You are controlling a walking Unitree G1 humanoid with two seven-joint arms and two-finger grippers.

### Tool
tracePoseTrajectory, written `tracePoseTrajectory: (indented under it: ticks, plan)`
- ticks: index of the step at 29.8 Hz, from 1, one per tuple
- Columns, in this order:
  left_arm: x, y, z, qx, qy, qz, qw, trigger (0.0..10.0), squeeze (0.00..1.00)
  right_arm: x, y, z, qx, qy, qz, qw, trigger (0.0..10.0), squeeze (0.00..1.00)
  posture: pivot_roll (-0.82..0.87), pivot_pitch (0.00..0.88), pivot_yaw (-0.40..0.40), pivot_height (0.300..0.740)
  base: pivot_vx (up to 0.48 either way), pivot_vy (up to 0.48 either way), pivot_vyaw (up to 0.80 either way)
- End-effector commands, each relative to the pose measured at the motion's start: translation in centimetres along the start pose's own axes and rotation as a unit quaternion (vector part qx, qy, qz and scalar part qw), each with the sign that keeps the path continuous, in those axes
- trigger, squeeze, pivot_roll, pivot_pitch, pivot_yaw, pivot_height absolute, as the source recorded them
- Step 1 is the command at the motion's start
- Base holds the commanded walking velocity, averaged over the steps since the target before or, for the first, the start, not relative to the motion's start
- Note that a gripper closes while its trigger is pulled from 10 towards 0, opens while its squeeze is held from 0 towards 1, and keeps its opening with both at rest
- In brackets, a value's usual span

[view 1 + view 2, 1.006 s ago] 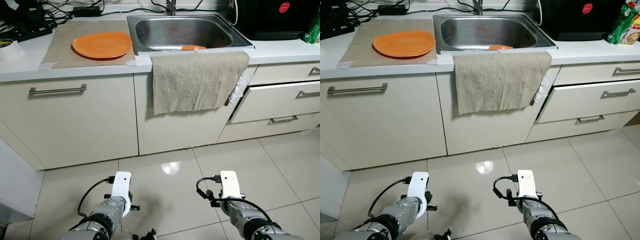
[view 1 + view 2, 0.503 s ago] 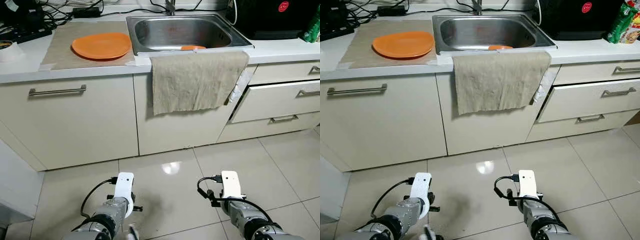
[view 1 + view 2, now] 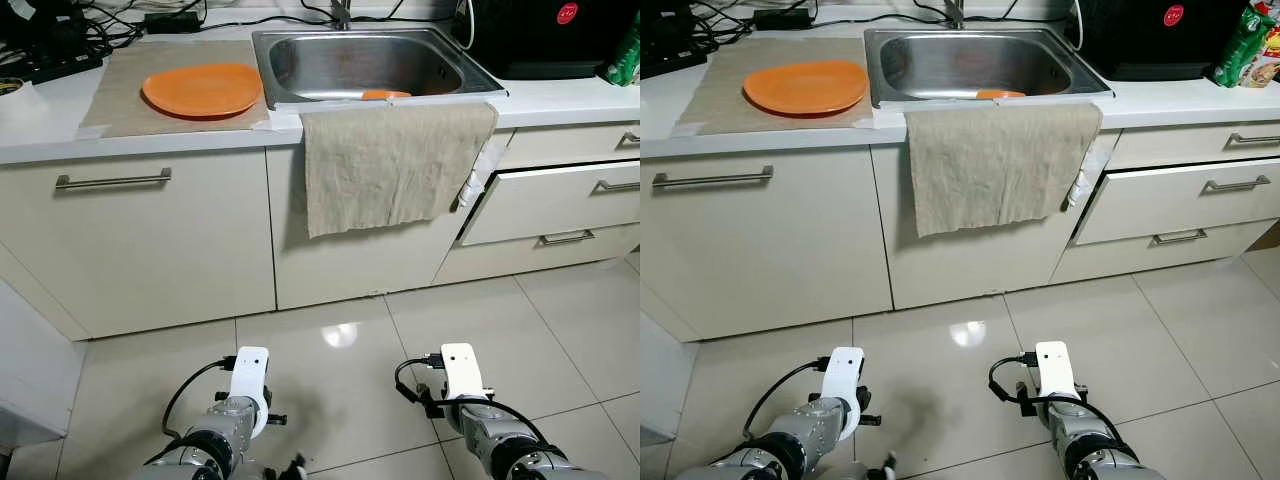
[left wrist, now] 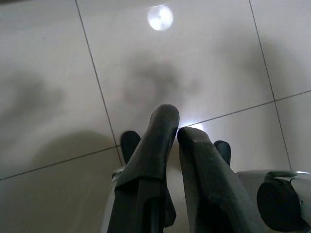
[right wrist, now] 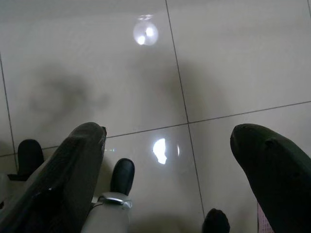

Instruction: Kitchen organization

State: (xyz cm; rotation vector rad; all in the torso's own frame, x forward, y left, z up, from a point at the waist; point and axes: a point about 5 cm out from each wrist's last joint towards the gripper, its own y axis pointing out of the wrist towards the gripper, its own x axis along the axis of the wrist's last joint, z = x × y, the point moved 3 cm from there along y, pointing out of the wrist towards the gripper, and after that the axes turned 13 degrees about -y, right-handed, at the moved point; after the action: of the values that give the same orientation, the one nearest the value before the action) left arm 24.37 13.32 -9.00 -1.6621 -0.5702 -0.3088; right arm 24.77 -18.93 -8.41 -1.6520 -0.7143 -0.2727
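Counter: orange plate [image 3: 202, 89] on a beige mat [image 3: 130, 95] left of the steel sink [image 3: 365, 62]; a second orange piece [image 3: 386, 95] lies at the sink's front edge, and a beige cloth [image 3: 395, 165] hangs over that edge down the cabinet front. Left gripper [image 4: 178, 130] — low over the tiled floor [image 3: 340, 400], fingers pressed together, holding nothing. Right gripper [image 5: 167, 133] — low over the same floor, fingers spread wide, holding nothing.

We face a white table [image 3: 560, 100] carrying an orange plate [image 3: 201, 89] on a beige mat [image 3: 130, 90], just beside a steel sink [image 3: 365, 62]. A tan cloth [image 3: 390, 165] hangs over its front edge. Our two arms hang low above the tiled floor [image 3: 340, 390].
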Motion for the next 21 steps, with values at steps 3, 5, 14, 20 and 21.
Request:
tracePoseTrajectory:
  ticks: [3,5,14,20,21]
  plan:
    - [0.1,0.0,-0.28,-0.01,-0.001,-0.009,1.0,10.0,1.0,-0.3,-0.02,-0.07,0.0,-0.001,0.007,1.0,10.0,0.0,0.05,0.04,-0.053,0.74,0.0,0.0,0.0]
    - [0.15,0.01,-0.37,-0.014,-0.004,-0.007,1.0,10.0,1.0,-0.18,-0.01,-0.08,0.0,-0.002,0.006,1.0,10.0,0.0,0.05,0.038,-0.053,0.74,0.0,0.0,0.0]
    - [0.48,0.0,-0.18,-0.005,-0.008,-0.012,1.0,10.0,1.0,0.49,0.03,-0.36,-0.001,-0.004,0.0,1.0,10.0,0.0,0.05,0.04,-0.061,0.74,0.0,0.0,0.0]
    - [0.48,0.0,-0.18,-0.005,-0.008,-0.012,1.0,10.0,1.0,0.49,0.03,-0.36,-0.001,-0.004,0.0,1.0,10.0,0.0,0.05,0.04,-0.061,0.74,0.0,0.0,0.0]
    - [0.48,0.0,-0.18,-0.005,-0.008,-0.012,1.0,10.0,1.0,0.49,0.03,-0.36,-0.001,-0.004,0.0,1.0,10.0,0.0,0.05,0.04,-0.061,0.74,0.0,0.0,0.0]
